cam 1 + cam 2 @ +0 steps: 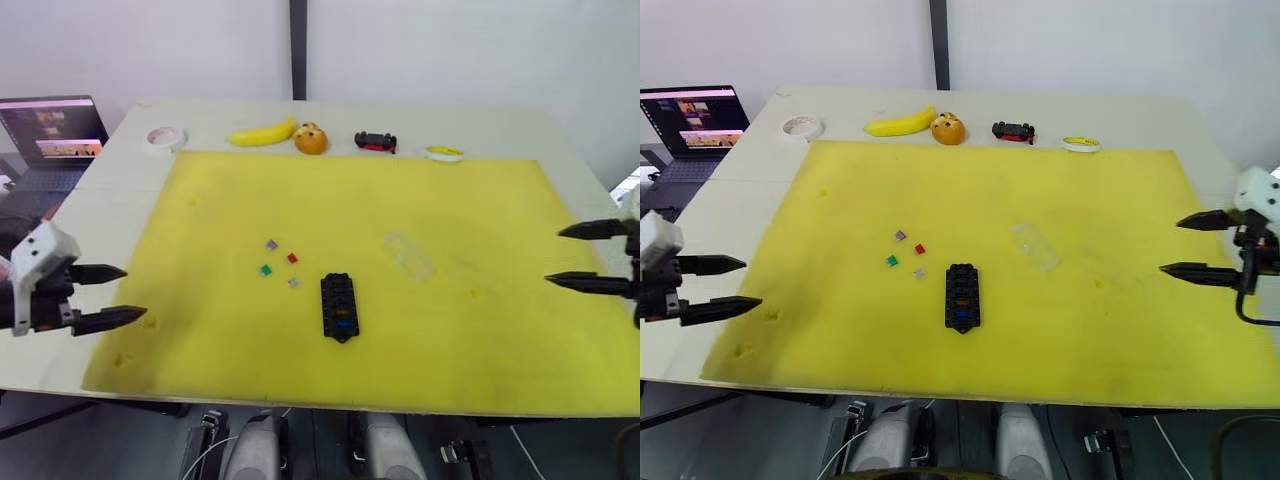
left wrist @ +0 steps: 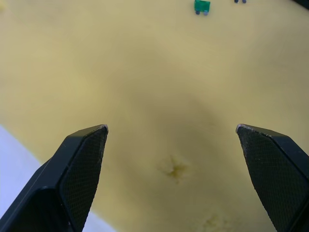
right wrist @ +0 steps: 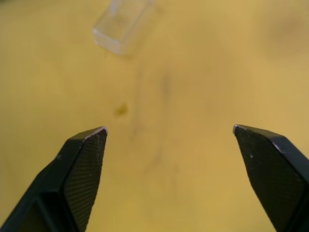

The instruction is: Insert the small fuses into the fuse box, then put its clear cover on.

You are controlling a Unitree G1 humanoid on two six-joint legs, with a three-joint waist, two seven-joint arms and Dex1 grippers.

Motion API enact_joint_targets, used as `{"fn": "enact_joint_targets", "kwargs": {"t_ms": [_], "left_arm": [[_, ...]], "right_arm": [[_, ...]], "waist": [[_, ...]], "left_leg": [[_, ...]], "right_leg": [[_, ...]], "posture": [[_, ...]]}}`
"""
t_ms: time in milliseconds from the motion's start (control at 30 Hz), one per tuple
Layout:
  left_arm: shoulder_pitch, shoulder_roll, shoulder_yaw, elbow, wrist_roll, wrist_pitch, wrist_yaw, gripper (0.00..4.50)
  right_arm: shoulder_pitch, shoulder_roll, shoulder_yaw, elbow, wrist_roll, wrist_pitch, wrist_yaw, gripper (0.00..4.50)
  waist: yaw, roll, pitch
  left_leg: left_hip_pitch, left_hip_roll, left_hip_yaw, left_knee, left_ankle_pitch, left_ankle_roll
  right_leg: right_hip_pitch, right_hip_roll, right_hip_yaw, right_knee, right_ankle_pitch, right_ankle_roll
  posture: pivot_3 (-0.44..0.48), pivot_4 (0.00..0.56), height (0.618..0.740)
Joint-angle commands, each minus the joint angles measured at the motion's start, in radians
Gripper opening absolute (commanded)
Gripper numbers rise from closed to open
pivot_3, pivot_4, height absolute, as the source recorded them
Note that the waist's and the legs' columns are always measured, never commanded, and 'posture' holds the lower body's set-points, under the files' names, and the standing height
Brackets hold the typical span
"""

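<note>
Left gripper (image 1: 118, 296) and right gripper (image 1: 572, 256), each with its two black fingers spread wide and holding nothing, hover at opposite side edges of a yellow mat (image 1: 450, 330) that covers most of a pale table (image 1: 110, 195) standing before a white wall (image 1: 450, 50). The fuse box (image 1: 339, 306), landmark for this legend, lies on the mat between the grippers and well apart from both, with blue and amber fuses seated in some slots. Four loose small fuses (image 1: 279, 264) lie just beside its far-left corner; the clear cover (image 1: 408, 254) lies near its far-right side. Beyond the mat's far edge rest a tape roll (image 1: 165, 136), banana (image 1: 262, 133), orange (image 1: 311, 139), toy car (image 1: 375, 141) and small dish (image 1: 444, 153); a laptop (image 1: 52, 130) stands off the table's far-left corner.
</note>
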Motion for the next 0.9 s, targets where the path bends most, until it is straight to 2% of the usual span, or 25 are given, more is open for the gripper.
{"fn": "enact_joint_targets", "kwargs": {"t_ms": [33,200,333,467,533,633,733,800,900], "left_arm": [[-0.041,0.006,0.008,-0.018,-0.010,-0.011,0.008,4.50],[-0.154,-0.043,-0.098,-0.062,-0.041,0.013,0.054,4.50],[-0.302,-0.120,-0.240,-0.058,-0.036,0.058,0.121,4.50],[-0.375,-0.223,-0.292,-0.108,-0.123,0.244,0.234,4.50],[-0.393,-0.284,-0.257,-0.154,-0.244,0.405,0.307,4.50],[-0.453,-0.386,-0.141,-0.135,-0.436,0.688,0.466,4.50],[-0.508,-0.488,-0.021,-0.085,-0.540,0.909,0.614,4.50],[-0.536,-0.546,0.050,-0.025,-0.606,0.995,0.717,4.50],[-0.539,-0.572,0.088,0.066,-0.741,1.012,0.872,4.50]], "right_arm": [[-0.035,0.003,-0.032,-0.027,0.031,0.002,-0.003,4.45],[-0.150,0.082,0.065,-0.144,0.076,0.059,-0.045,4.45],[-0.296,0.231,0.193,-0.291,0.094,0.132,-0.147,4.45],[-0.393,0.361,0.314,-0.413,0.114,0.207,-0.196,4.45],[-0.425,0.420,0.363,-0.475,0.131,0.253,-0.228,4.45],[-0.470,0.490,0.427,-0.538,0.144,0.330,-0.280,4.45],[-0.485,0.526,0.476,-0.591,0.136,0.378,-0.319,4.45],[-0.492,0.542,0.501,-0.613,0.130,0.400,-0.340,4.45],[-0.500,0.547,0.531,-0.637,0.117,0.424,-0.362,4.45]], "waist": [[-0.001,0.001,0.000],[-0.004,0.002,0.000],[-0.002,0.001,0.000],[0.000,0.001,0.000],[0.000,0.001,0.000],[0.002,0.000,0.000],[0.004,-0.001,0.000],[0.002,-0.001,0.000],[0.000,-0.002,0.000]], "left_leg": [[0.000,0.000,0.000,0.000,0.000,0.000],[0.000,0.000,0.001,0.000,0.000,0.000],[0.000,0.000,0.001,0.000,0.000,0.000],[-0.001,-0.001,0.000,0.000,0.000,0.000],[-0.003,-0.001,-0.001,0.001,0.000,0.000],[-0.005,-0.001,-0.002,0.002,0.000,0.000],[-0.006,-0.001,-0.005,0.003,0.001,-0.001],[-0.005,-0.001,-0.006,0.003,0.001,-0.001],[-0.004,-0.001,-0.006,0.003,0.001,-0.001]], "right_leg": [[0.000,0.000,0.000,0.000,0.000,0.000],[-0.001,0.001,0.001,0.001,0.000,0.000],[-0.001,0.001,0.001,0.002,0.002,0.004],[-0.001,0.001,0.001,0.002,0.003,0.004],[-0.002,0.001,0.001,0.002,0.003,0.005],[-0.002,0.001,0.001,0.003,0.003,0.005],[-0.002,0.001,0.000,0.003,0.003,0.005],[-0.001,0.001,0.000,0.003,0.003,0.005],[-0.001,0.001,0.000,0.004,0.003,0.005]], "posture": [[0.000,0.150,0.737],[0.000,0.150,0.737],[0.000,0.150,0.737],[0.000,0.150,0.737],[0.000,0.150,0.737],[0.000,0.150,0.737],[0.000,0.150,0.737],[0.000,0.150,0.737],[0.000,0.150,0.737]]}}
